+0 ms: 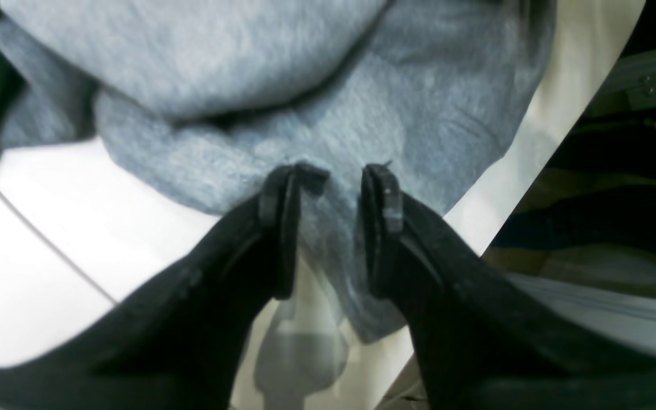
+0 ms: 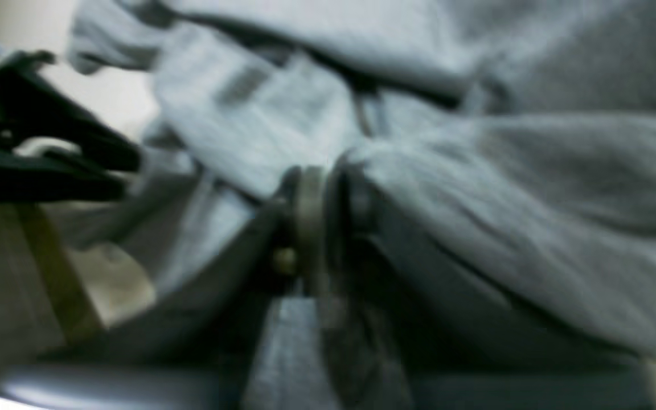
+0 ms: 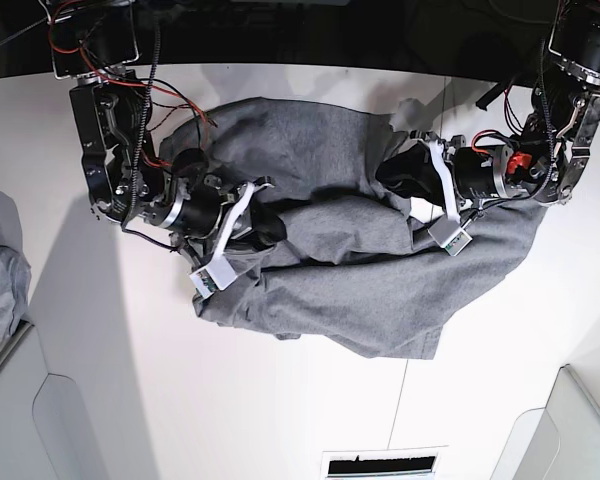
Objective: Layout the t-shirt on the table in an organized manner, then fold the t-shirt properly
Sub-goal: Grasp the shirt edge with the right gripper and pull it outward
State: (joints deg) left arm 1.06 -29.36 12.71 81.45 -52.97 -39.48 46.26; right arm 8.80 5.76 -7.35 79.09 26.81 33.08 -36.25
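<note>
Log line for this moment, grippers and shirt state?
left gripper: open over t-shirt | right gripper: unclear, blurred | shirt: crumpled on table

You are looking at a robotics lab or test bench, not a home. Two black robot arms (image 3: pixel 130 150) with exposed red and black wiring (image 3: pixel 170 95) and bare servo housings are mounted along the far edge of a wide white table (image 3: pixel 280 420). Light grey bins with rounded corners (image 3: pixel 40 420) sit at the near corners, and a grey bundle of cloth (image 3: pixel 0 270) lies at the left edge. A small slot with a black brush strip is set into the tabletop's near edge. In the left wrist view you see aluminium framing with a bolt (image 1: pixel 655 84) beyond the table edge.
</note>
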